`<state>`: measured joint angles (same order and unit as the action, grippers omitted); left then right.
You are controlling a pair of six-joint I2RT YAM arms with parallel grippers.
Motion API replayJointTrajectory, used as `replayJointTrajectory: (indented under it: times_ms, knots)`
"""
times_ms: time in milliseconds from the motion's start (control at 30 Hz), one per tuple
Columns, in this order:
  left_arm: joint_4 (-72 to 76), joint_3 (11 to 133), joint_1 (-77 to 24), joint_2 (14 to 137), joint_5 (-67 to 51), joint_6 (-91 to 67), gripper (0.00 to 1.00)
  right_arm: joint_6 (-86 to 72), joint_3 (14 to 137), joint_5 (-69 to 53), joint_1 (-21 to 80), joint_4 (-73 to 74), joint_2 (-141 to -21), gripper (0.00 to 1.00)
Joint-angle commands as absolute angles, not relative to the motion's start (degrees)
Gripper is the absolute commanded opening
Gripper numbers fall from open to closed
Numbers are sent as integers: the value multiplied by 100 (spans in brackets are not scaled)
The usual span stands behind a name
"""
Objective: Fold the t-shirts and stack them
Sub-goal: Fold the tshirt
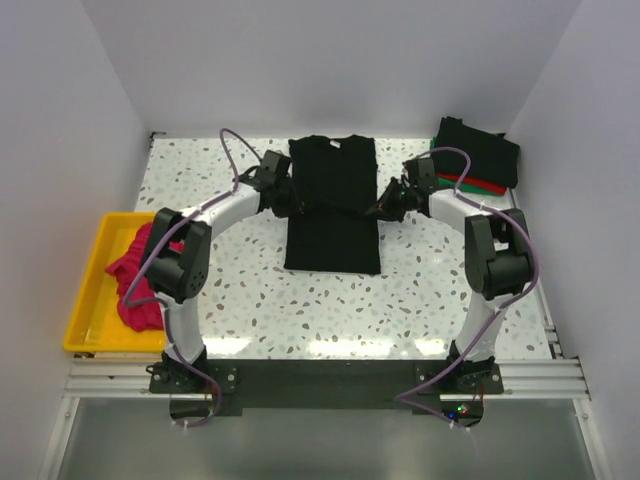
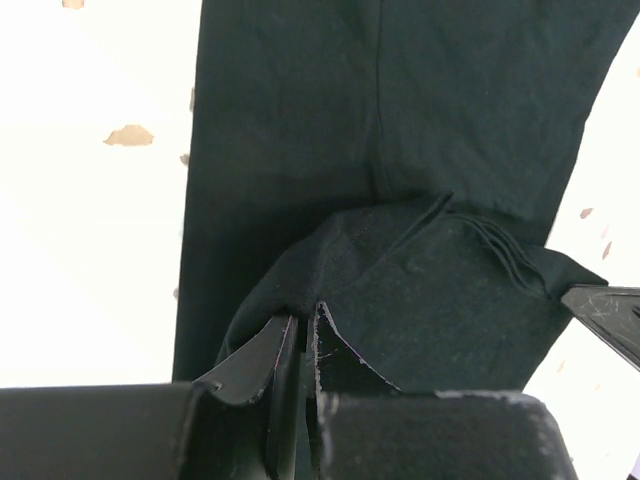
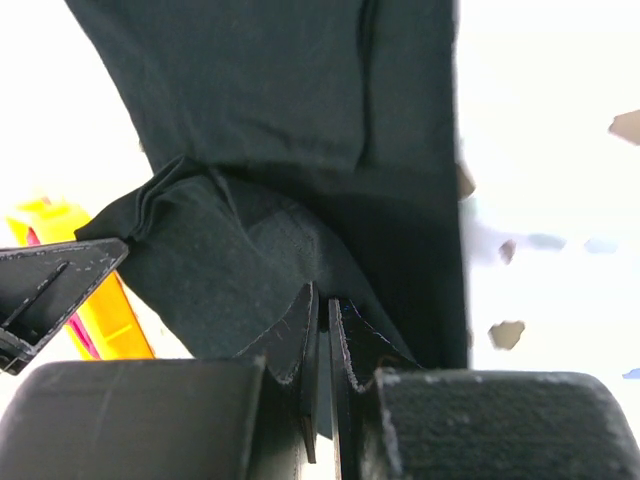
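You have one black t-shirt (image 1: 332,215) lying flat in the middle of the bench (image 1: 300,310). Your left jaws and right jaws are each pinched nearly shut on its cloth, one at each side. One pile (image 1: 476,155) sits in the far right corner, black on top, red and green under. One yellow tray (image 1: 85,295) at the left holds one bunched pink shirt (image 1: 135,275).

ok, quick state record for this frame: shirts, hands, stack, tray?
active shirt: black t-shirt, spread at centre as a long rectangle
left hand: shut on its left edge
right hand: shut on its right edge
stack: far right corner, black over red and green
yellow tray: left edge, holds pink shirts
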<state>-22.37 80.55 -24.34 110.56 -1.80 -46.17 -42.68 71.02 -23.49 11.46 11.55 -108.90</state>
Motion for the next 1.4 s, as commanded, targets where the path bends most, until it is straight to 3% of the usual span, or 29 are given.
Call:
replayJointTrajectory:
  times_ms: [0,300,367,467,500,600,633,733,867,900,1000,1367]
  knots:
    - [-2268,8507,-2286,11285,-185,-4412,0,-4368,7418,-2443,1020,888,-11030,0]
    - [-2189,8903,-2110,11716,-360,-4315,0,-4359,7883,-2566,940,896,-11496,0]
    - [-2197,9025,-2092,11777,-395,-4219,2,-4333,7980,-2628,940,923,-11593,7]
    - [-2224,9105,-2074,11734,-404,-4087,29,-4333,7911,-2619,923,844,-11532,24]
    - [-2189,9097,-2066,11690,-396,-4061,42,-4298,7910,-2619,923,818,-11496,35]
    - [-2013,8939,-2065,11374,-369,-3929,58,-4123,7910,-2435,932,844,-11277,53]
    - [-1995,8886,-2065,11243,-369,-3877,58,-4070,7893,-2382,932,861,-11189,59]
    - [-2083,8755,-2092,11023,-325,-3841,59,-3771,7858,-1979,1019,1081,-10855,62]
    - [-1987,8455,-2267,10898,-202,-3850,42,-3376,7752,-1460,1353,1247,-10582,61]
    - [-1978,8429,-2285,10925,-228,-3858,28,-3323,7778,-1259,1519,1283,-10591,61]
    - [-1986,8472,-2364,11135,-281,-3876,3,-3129,7945,-1064,1818,1388,-10705,56]
    - [-2233,9668,-2242,12436,-44,-3358,0,-2576,9271,-906,1925,1950,-12021,46]
